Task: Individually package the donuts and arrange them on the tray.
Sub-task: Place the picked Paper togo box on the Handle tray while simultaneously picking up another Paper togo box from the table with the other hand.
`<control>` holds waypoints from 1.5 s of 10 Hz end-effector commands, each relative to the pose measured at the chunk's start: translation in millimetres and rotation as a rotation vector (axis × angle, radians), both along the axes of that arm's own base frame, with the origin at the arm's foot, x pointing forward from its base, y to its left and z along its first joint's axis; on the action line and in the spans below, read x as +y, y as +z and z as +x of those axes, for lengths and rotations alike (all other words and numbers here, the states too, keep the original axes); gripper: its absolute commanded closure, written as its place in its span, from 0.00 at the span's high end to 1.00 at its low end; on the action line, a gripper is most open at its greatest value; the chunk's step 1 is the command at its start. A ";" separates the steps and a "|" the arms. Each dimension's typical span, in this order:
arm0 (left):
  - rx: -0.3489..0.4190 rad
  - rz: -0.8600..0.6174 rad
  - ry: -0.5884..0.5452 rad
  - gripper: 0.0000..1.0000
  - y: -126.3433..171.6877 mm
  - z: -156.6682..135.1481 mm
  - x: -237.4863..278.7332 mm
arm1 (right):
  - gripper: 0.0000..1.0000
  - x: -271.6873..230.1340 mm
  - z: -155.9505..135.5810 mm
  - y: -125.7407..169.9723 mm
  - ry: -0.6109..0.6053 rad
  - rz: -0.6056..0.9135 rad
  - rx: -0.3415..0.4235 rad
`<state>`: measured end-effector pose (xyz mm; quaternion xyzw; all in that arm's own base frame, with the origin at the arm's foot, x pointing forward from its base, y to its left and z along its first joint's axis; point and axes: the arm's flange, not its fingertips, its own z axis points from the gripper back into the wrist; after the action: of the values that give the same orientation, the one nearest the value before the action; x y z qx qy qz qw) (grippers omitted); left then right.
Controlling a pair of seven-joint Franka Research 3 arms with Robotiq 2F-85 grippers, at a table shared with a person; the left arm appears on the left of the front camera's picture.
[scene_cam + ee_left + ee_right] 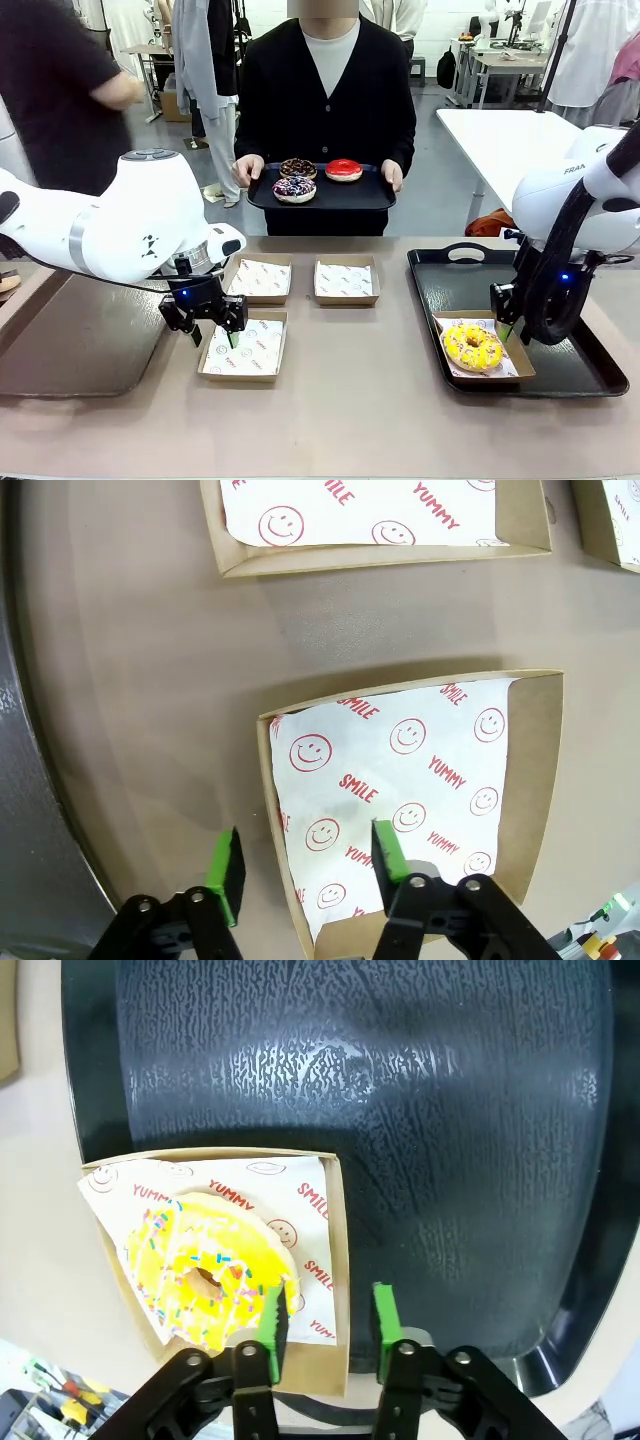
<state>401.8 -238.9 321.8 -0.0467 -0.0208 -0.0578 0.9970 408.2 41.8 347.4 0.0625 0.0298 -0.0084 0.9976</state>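
Tray (455, 290): yellow donut (460, 350) flat, hole up; left gripper (306, 852), right gripper (326, 1310) spread.

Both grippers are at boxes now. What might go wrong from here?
1. The right gripper stands open astride the donut box wall, one finger beside the donut; a skewed lift may drag the box or smear icing.
2. The left gripper straddles the empty box wall; closing there may pinch the paper and tilt the box.
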 end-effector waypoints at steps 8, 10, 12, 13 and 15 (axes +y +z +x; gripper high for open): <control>-0.008 0.014 0.016 0.00 1.2 0.8 -1.8 | 1.00 -6.8 -4.9 13.4 0.011 0.052 -0.018; -0.008 0.004 0.023 0.00 4.7 1.7 -1.7 | 1.00 -10.8 -16.8 33.3 0.028 0.084 -0.049; -0.007 -0.003 0.022 0.00 39.6 3.4 -3.0 | 1.00 -35.5 -52.3 94.4 0.098 0.418 -0.057; -0.013 0.004 0.028 0.00 61.8 7.3 -2.7 | 1.00 -60.7 -74.3 126.9 0.102 0.550 -0.082; -0.028 -0.029 0.024 0.00 103.7 20.5 -6.0 | 1.00 -123.4 -114.3 169.3 0.087 0.780 -0.125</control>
<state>416.2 -242.5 409.8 -0.0530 -0.0389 -0.0546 0.9963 301.3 -45.7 509.9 0.3874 -0.0362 0.0631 0.9190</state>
